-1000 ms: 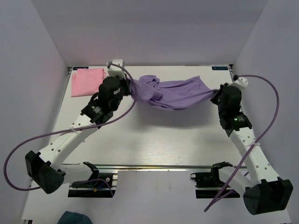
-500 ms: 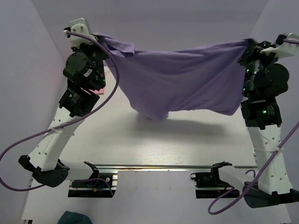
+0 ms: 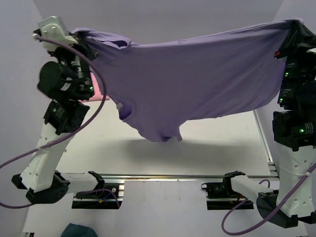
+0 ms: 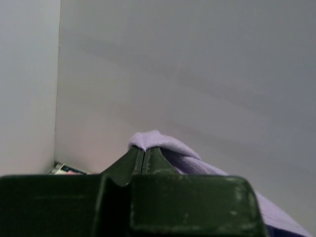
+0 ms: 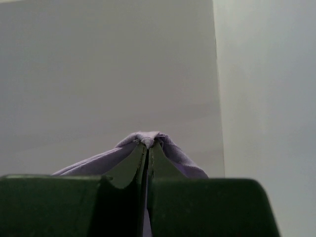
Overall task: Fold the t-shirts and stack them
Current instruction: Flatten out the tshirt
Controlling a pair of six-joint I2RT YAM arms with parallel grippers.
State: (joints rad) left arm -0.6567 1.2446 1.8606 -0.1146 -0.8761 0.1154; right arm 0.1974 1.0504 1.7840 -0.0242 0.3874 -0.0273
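Nearest the camera in the overhead view, at 6 o'clock, a metal rail [image 3: 163,176] runs along the near edge of the white table [image 3: 207,148], with the two arm bases at 7 and 5 o'clock and a purple cable [image 3: 96,106] looping off the left arm. Above the middle of the table the lavender t-shirt [image 3: 197,79] hangs in the air, stretched wide between the two arms. Its top edge is nearly taut, and its lowest fold sags toward the centre without touching the tabletop, throwing a soft shadow below. A small pale tab [image 3: 119,105] shows on the cloth near its left side, though what it is cannot be told. At 10 o'clock the left gripper [image 3: 78,37] is high up, its jaws clenched on one bunched corner of the lavender cloth; the left wrist view shows the fingertips [image 4: 136,155] pressed together with a fold of fabric squeezed out above them. At 2 o'clock the right gripper [image 3: 292,25] is equally high, its jaws likewise pinched tight on the opposite corner, and the right wrist view shows cloth pinched between the closed tips. Farther back, at about 9 o'clock, a sliver of the pink t-shirt [image 3: 100,93] lies on the table's far left, mostly hidden behind the left arm and the hanging cloth.
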